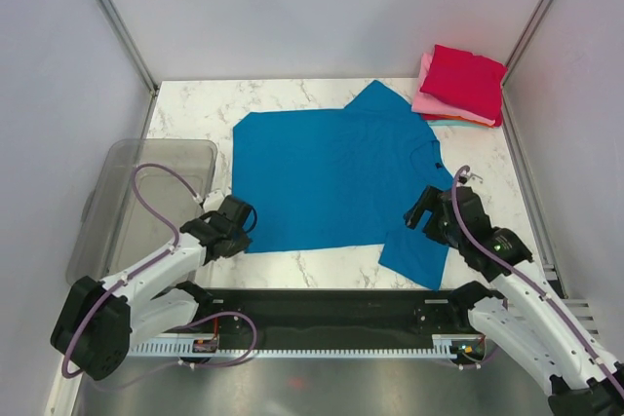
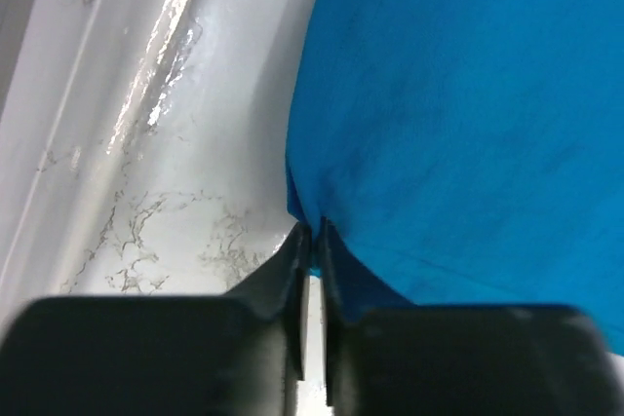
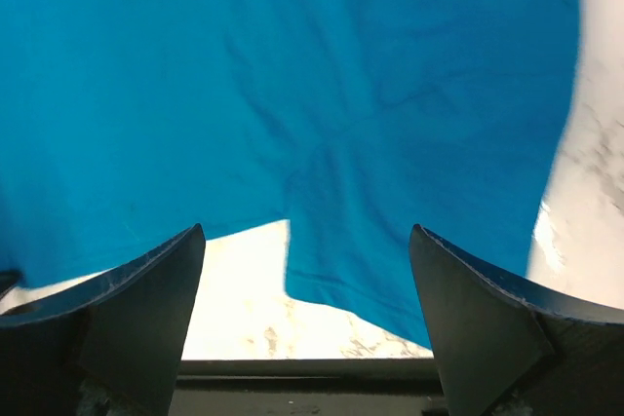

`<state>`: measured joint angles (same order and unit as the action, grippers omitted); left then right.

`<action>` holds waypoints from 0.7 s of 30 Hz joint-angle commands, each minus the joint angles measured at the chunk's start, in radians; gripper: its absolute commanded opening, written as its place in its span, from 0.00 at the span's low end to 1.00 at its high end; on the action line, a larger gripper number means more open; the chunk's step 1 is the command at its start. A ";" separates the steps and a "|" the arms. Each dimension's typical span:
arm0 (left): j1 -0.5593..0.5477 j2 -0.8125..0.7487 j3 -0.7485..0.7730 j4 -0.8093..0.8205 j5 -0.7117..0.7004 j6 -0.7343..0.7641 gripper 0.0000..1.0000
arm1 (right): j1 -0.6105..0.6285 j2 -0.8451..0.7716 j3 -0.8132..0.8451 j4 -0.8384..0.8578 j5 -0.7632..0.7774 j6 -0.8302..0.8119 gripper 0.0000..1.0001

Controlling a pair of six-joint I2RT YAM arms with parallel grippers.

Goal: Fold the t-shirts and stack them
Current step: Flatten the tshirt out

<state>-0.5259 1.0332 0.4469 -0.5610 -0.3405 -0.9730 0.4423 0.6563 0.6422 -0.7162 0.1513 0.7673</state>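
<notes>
The bright blue t-shirt (image 1: 331,177) lies spread flat on the marble table, neck to the right, one sleeve at the back and one at the front right. My left gripper (image 1: 237,219) is shut on the shirt's front-left hem corner; the left wrist view shows blue cloth (image 2: 468,114) pinched between the closed fingers (image 2: 292,260). My right gripper (image 1: 426,216) is open and empty, well above the near sleeve (image 3: 390,241) at its armpit. Folded crimson red (image 1: 466,80), pink (image 1: 434,99) and teal shirts are stacked at the back right corner.
A clear grey plastic bin (image 1: 117,204) stands at the left edge beside the left arm. White walls with metal posts enclose the table (image 1: 195,114). A black rail (image 1: 322,309) runs along the front edge.
</notes>
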 commanded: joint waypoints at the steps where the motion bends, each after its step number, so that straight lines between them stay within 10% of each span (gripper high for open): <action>1: 0.001 -0.037 0.071 0.050 -0.026 0.066 0.06 | 0.025 0.009 -0.019 -0.158 0.201 0.159 0.93; 21: 0.179 -0.202 -0.088 0.265 0.161 0.223 0.02 | 0.441 0.460 -0.006 -0.255 0.343 0.653 0.84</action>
<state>-0.3542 0.8692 0.3912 -0.3744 -0.2070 -0.7940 0.8532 1.0863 0.5961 -0.9413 0.4557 1.3006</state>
